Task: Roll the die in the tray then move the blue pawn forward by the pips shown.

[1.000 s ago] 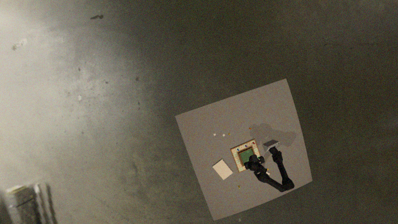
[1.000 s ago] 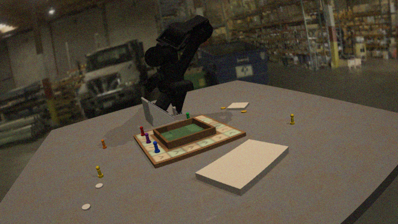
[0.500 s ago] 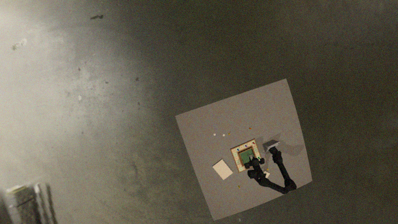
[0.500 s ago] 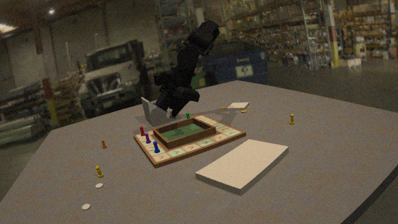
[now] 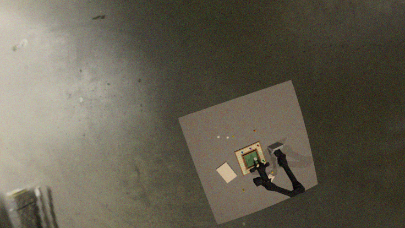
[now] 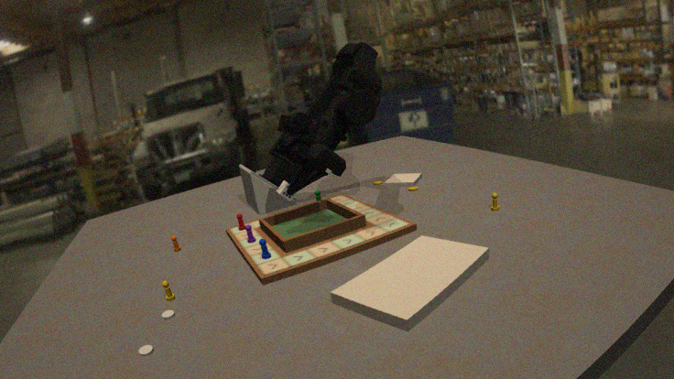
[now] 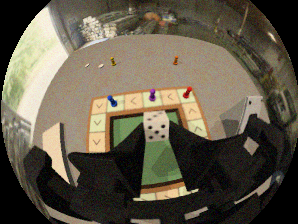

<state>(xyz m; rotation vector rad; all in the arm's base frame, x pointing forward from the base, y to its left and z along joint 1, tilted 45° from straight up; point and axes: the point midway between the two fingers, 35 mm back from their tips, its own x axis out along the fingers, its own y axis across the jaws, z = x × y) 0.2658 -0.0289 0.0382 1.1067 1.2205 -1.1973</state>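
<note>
Gripping the die above the tray
The claw (image 5: 256, 162) (image 6: 288, 192) (image 7: 154, 124) clenches the die (image 5: 255, 158) (image 6: 282, 187) (image 7: 156, 126), probably light, rigid, held by opposite faces, over the tray (image 5: 244, 160) (image 6: 325, 234) (image 7: 112, 131), inward from the surface's (image 5: 209, 136) (image 6: 541, 226) (image 7: 145, 55) edges.

The robot arm (image 5: 288, 172) (image 6: 355, 89) is matte black, with chunky, angular segments.

White cube die with black pips (image 7: 156, 126) clamped between black gripper fingertips, over green-floored, brown-walled square tray (image 7: 162, 169). Small blue pawn (image 7: 112, 101), purple pawn (image 7: 152, 95), red pawn (image 7: 187, 92) along far row of arrow-marked board (image 7: 133, 101). Yellow pawn (image 7: 113, 62) and orange pawn (image 7: 176, 60) on table beyond.
</note>
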